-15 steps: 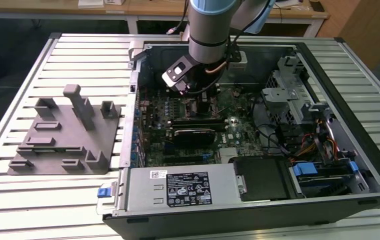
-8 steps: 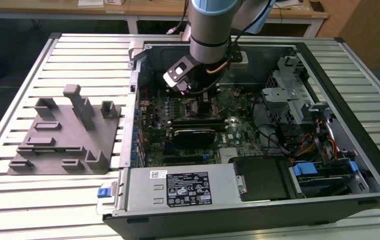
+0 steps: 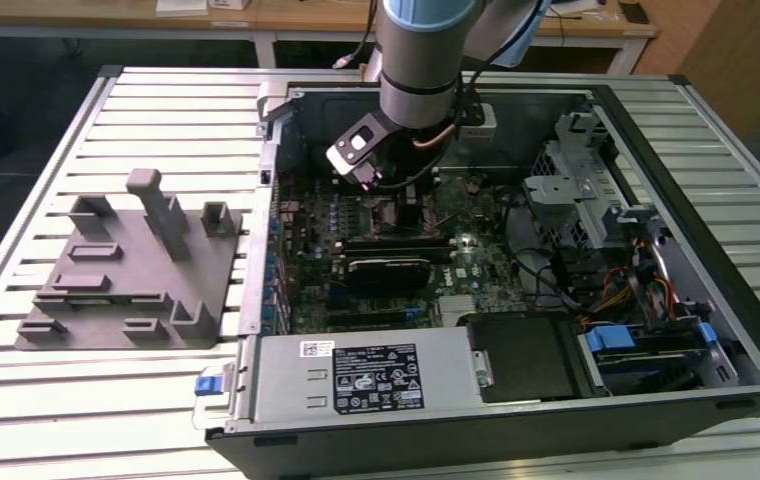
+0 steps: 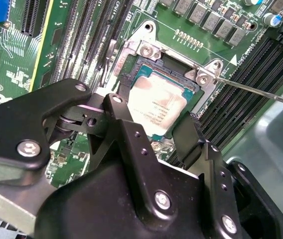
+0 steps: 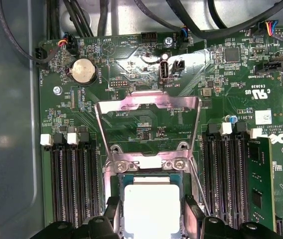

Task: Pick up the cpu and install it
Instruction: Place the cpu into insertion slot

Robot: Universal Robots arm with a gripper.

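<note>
In the exterior view, an open computer case lies on its side on the slatted desk. The arm reaches down into it, and the hand hangs low over the motherboard, toward the board's 12 o'clock end. A grey stepped block stands on the desk outside the case wall, well apart and at about 9 o'clock from the hand. The power supply lies at 6 o'clock from the hand.

In the second wrist view, the cpu lies flat within the socket frame, silvery top upward. It sits directly beneath the hand, between the two black fingers. The chip is close to square, so it has no marked long axis, and its edges run parallel to the frame. The fingers stand apart on either side of the cpu, so the hand reads as spread wide rather than closed on it. A thin metal lever juts out beside the socket, clear of the fingers.

In the first wrist view, the cpu again lies between the fingertips, level with the frame. The load plate is swung open and lies back over the board on the side away from the hand. Memory slots flank the socket on both sides. The chip looks to be at or very near its seat.
</note>
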